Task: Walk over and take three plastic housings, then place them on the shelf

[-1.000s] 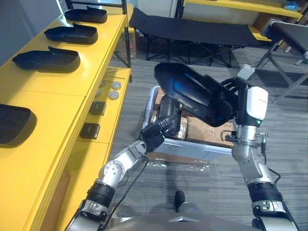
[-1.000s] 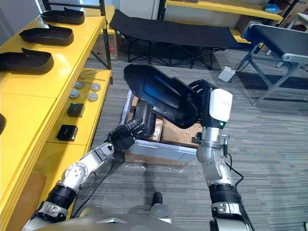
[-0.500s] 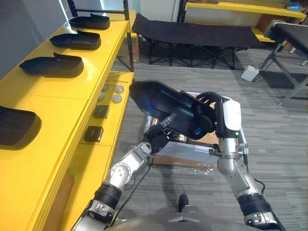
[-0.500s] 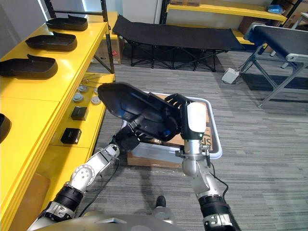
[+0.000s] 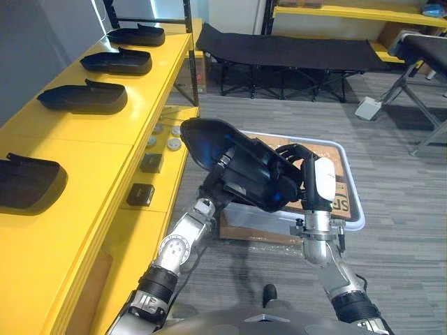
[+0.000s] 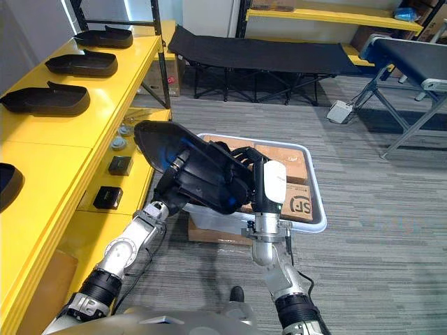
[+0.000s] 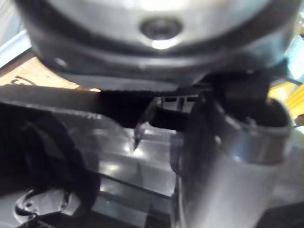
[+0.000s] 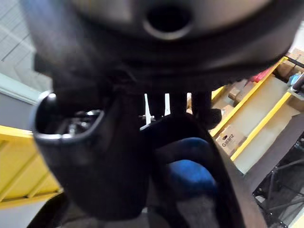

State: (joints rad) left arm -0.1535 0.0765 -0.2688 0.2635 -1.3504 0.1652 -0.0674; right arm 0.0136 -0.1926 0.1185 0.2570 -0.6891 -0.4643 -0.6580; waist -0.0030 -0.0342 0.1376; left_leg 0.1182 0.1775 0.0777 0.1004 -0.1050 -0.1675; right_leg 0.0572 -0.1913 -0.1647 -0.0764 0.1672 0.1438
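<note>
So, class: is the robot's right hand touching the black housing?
Touching. The left eye view shows the right hand with fingers curled over the rim of the black housing.

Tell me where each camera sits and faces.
Left eye view: on the head, looking down at the long black plastic housing between left hand and right hand, beside the yellow shelf.
Right eye view: beside it, sharing that scene and both arms.
Left wrist view: left wrist, past its hand, close against the housing.
Right wrist view: right wrist, past its hand to housing and shelf.
</note>
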